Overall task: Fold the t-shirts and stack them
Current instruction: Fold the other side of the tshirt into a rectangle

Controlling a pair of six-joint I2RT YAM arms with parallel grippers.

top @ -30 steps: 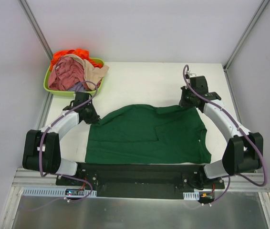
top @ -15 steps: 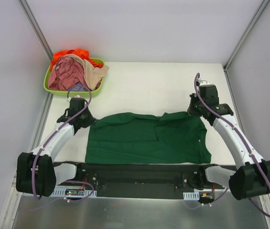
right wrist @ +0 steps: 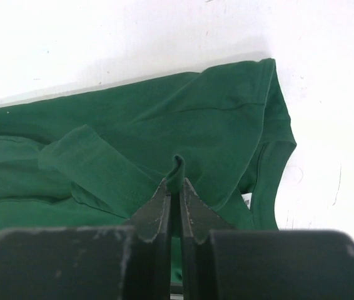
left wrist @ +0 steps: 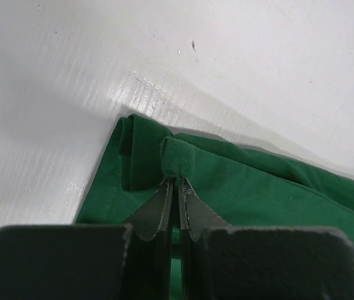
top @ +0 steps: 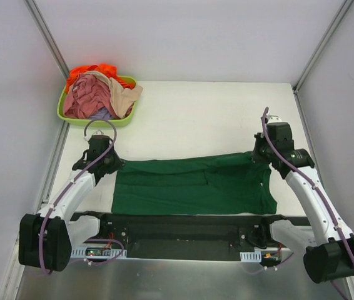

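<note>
A dark green t-shirt (top: 192,187) lies along the near edge of the white table (top: 196,119), its far half folded toward me. My left gripper (top: 111,165) is shut on the shirt's far left edge; the left wrist view shows a pinched fold of green cloth (left wrist: 177,156) between its fingers (left wrist: 161,209). My right gripper (top: 258,156) is shut on the far right edge, near the collar (right wrist: 271,181); green cloth (right wrist: 177,167) stands between its fingers (right wrist: 194,209). The other t-shirts, pink (top: 86,97), orange (top: 92,70) and beige (top: 124,92), are heaped in the tub.
A lime-green plastic tub (top: 96,119) stands at the far left corner of the table. Metal frame posts (top: 45,31) rise at both back corners. A black base rail (top: 183,228) runs along the near edge between the arm bases.
Both grippers have pulled the shirt's far edge toward me, so the shirt went from a wide spread to a narrow band. Both arms drew back and outward.
</note>
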